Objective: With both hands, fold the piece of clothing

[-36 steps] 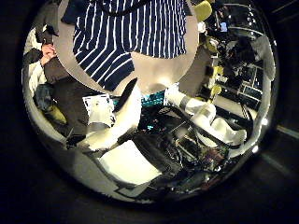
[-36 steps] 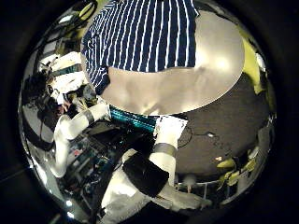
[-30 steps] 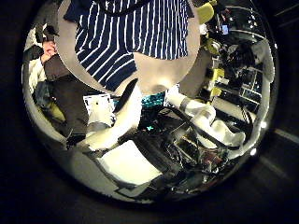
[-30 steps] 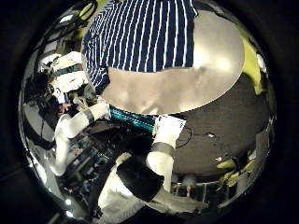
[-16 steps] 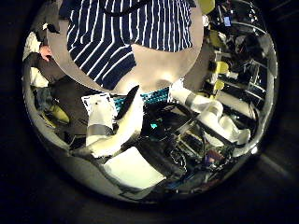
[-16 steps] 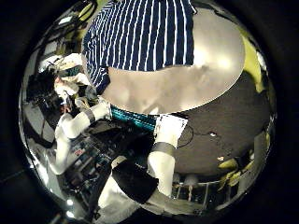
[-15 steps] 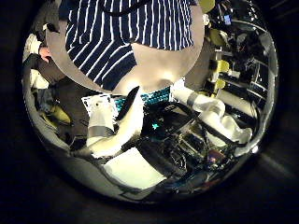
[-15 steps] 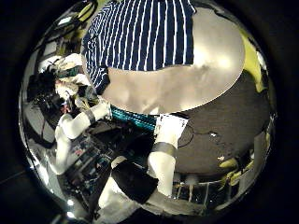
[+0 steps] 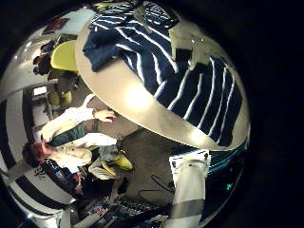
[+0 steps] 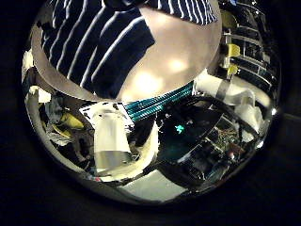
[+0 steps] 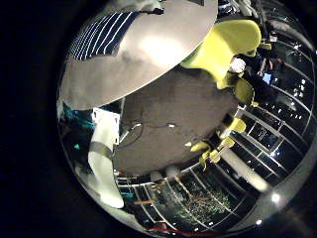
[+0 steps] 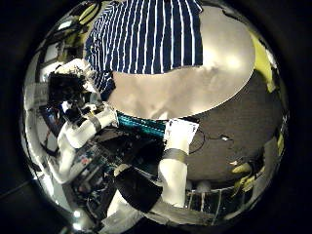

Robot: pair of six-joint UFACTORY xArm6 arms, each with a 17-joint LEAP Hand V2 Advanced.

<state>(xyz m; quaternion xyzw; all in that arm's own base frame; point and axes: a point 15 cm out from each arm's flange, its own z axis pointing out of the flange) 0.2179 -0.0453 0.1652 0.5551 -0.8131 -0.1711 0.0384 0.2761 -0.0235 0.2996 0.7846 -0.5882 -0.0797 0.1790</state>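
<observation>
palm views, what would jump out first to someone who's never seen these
The striped shirt, dark with thin white stripes, catches the eye first: it lies spread on a round pale table and covers much of its top. In the left little finger side palm view it looks bunched and rumpled at one end. Next come the yellow chairs on the floor beside the table.

A hand raised on a bent white arm, its fingers too small to judge
</observation>
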